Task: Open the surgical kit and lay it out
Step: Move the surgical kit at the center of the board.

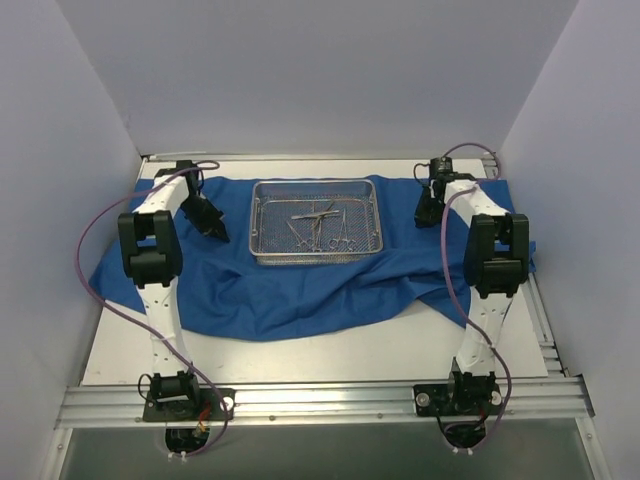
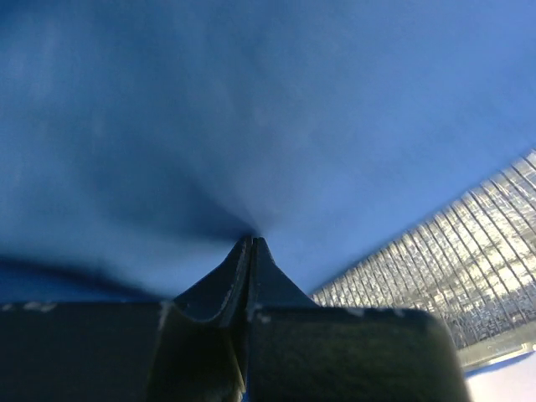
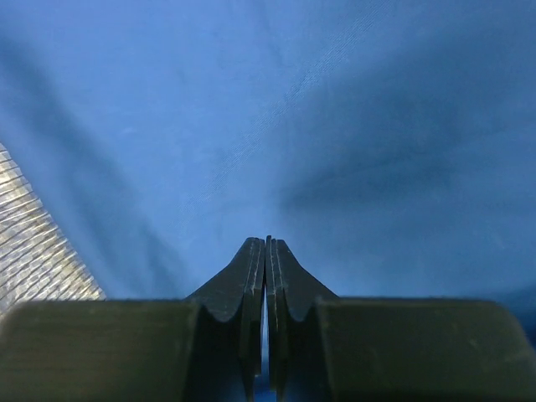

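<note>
The royal-blue cloth wrap (image 1: pixel 300 290) lies spread over the table. The silver wire-mesh tray (image 1: pixel 262 222) stands on its middle, with several thin steel ring-handled instruments (image 1: pixel 320 228) inside. My left gripper (image 1: pixel 218 234) is down on the cloth just left of the tray. In the left wrist view its tips (image 2: pixel 251 241) are shut and the cloth (image 2: pixel 251 109) puckers into them, with the tray's mesh (image 2: pixel 452 268) at the right. My right gripper (image 1: pixel 423 216) is on the cloth right of the tray. It (image 3: pixel 267 243) is shut, with nothing between the tips. The tray's mesh (image 3: pixel 33 251) shows at the left.
White walls close in the left, right and back. The cloth's near edge (image 1: pixel 330 325) hangs in loose folds toward the bare tabletop (image 1: pixel 330 355). A metal rail (image 1: pixel 320 400) carries both arm bases at the front. Cables loop beside each arm.
</note>
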Robot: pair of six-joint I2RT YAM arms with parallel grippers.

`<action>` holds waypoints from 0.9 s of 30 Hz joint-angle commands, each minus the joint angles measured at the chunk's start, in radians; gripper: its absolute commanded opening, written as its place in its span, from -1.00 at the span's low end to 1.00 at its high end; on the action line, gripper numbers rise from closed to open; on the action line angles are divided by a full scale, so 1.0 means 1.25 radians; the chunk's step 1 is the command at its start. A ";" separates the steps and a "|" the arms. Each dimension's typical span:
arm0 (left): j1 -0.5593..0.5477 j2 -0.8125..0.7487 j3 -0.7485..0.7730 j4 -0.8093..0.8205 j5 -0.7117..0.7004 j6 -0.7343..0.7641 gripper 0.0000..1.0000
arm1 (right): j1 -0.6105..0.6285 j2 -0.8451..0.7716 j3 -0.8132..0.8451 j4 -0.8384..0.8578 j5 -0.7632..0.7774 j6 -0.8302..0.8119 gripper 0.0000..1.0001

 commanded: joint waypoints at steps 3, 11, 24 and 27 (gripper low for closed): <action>0.009 0.069 0.102 -0.030 0.011 -0.033 -0.95 | -0.008 0.089 0.007 0.011 0.003 -0.006 -1.00; 0.008 0.197 0.286 -0.049 0.066 -0.066 -0.95 | -0.017 0.208 0.125 -0.008 -0.012 -0.006 -1.00; 0.010 0.403 0.591 -0.094 0.140 -0.130 -0.95 | -0.068 0.371 0.342 -0.087 -0.024 0.006 -1.00; 0.011 0.439 0.645 -0.084 0.163 -0.139 -0.95 | -0.081 0.401 0.367 -0.097 -0.031 -0.001 -1.00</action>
